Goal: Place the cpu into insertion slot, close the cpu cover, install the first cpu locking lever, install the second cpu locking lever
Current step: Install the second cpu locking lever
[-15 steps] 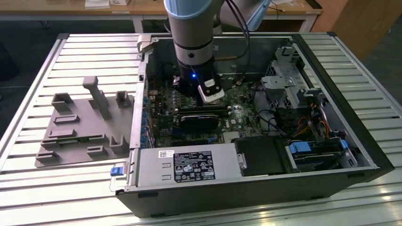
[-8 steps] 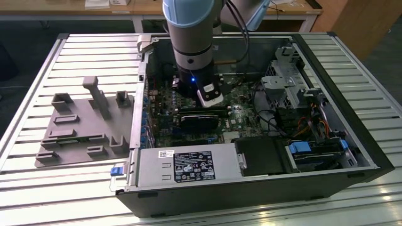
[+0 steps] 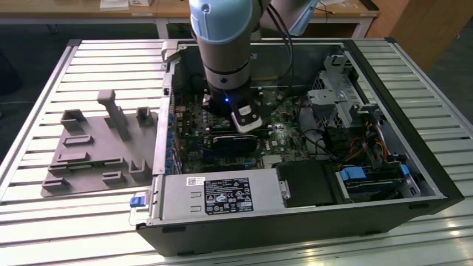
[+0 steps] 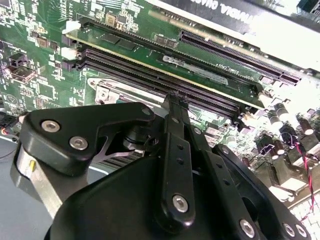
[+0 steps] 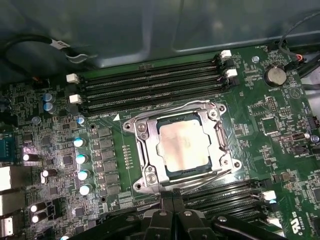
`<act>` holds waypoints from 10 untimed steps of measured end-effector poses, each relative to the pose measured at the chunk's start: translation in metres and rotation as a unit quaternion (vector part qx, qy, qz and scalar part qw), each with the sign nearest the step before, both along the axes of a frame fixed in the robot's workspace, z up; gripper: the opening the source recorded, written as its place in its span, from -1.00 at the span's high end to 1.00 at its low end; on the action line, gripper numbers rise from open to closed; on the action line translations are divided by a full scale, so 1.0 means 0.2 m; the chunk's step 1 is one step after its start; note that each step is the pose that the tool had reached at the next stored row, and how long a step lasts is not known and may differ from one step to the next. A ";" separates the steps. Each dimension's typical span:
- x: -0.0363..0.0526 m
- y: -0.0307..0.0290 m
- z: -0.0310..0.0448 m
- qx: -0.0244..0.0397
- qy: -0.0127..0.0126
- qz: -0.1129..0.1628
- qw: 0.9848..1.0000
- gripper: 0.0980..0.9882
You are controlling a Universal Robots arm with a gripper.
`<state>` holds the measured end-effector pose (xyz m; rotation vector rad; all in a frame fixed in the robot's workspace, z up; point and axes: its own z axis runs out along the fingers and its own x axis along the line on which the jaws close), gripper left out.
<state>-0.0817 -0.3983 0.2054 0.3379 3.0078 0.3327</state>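
Inside the open computer case (image 3: pixel 384 61), the arm reaches down among the case walls, hemmed in by a drive cage (image 3: pixel 336 83) toward the exterior view's right. The cpu (image 5: pixel 184 145) sits in its socket, with the cpu cover (image 5: pixel 145 152) closed flat around it on the motherboard (image 5: pixel 260 115). The gripper (image 4: pixel 175 100) partly hides the socket in the second wrist view; its fingertips (image 4: pixel 176 102) are pressed together, holding nothing, just above the socket's edge.
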 end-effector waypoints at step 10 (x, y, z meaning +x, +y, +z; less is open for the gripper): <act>-0.013 -0.035 -0.022 0.034 0.000 0.000 0.999 0.99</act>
